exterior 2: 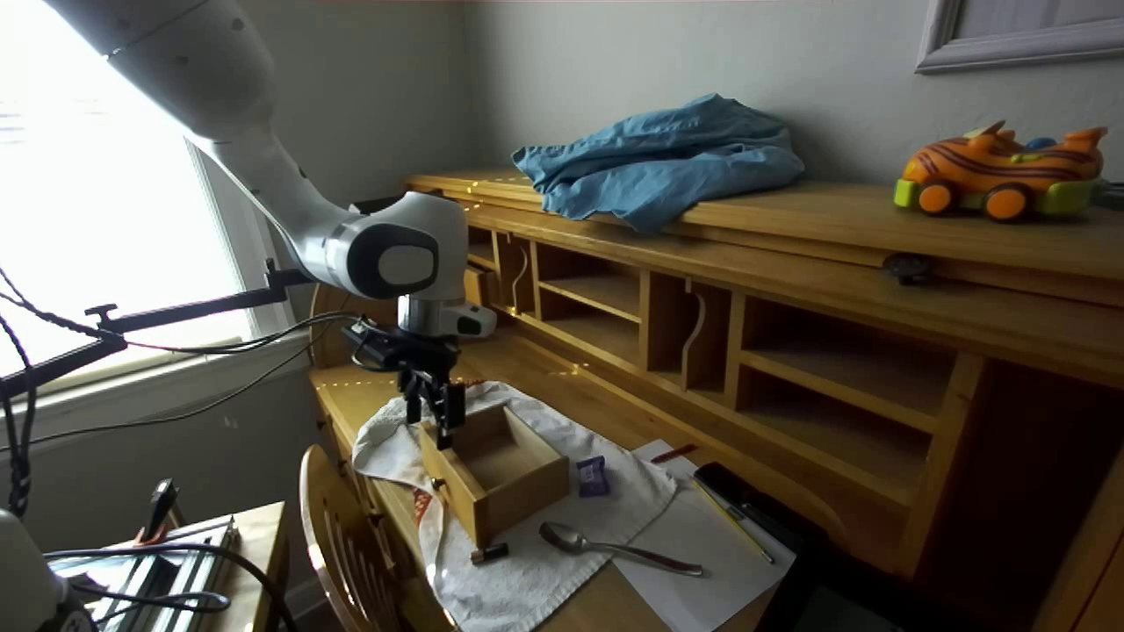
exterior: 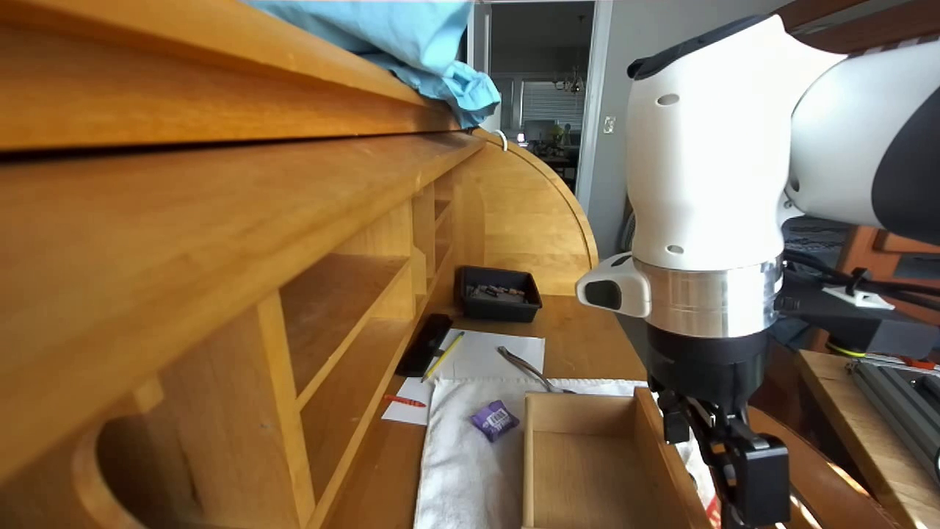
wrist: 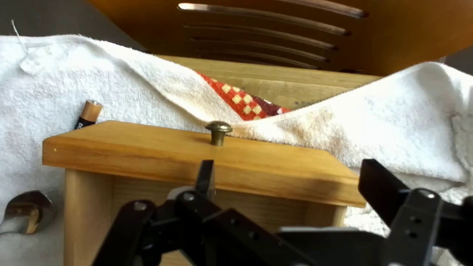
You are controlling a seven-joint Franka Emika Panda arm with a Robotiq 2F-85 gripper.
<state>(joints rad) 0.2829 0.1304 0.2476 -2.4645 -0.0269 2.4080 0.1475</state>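
My gripper (wrist: 292,181) stands open over the front of a wooden drawer box (wrist: 147,151), its fingers spread wide with nothing between them. One finger (wrist: 205,175) is over the front panel near the brass knob (wrist: 218,133); the other is by the panel's end. Whether either touches the wood I cannot tell. In both exterior views the drawer looks empty and rests on a white towel (exterior 2: 527,579). A purple packet (exterior: 494,420) lies beside it on the towel. A battery (wrist: 90,112) and a spoon (exterior 2: 615,549) lie near another side.
White paper (exterior 2: 667,588) bears a yellow pencil (exterior 2: 746,527) and a red crayon (exterior: 405,401). A black bin (exterior: 499,308) of small items stands on the desk. Shelved cubbies (exterior 2: 834,377) line the desk's back. A chair (exterior 2: 342,553) is at the front edge.
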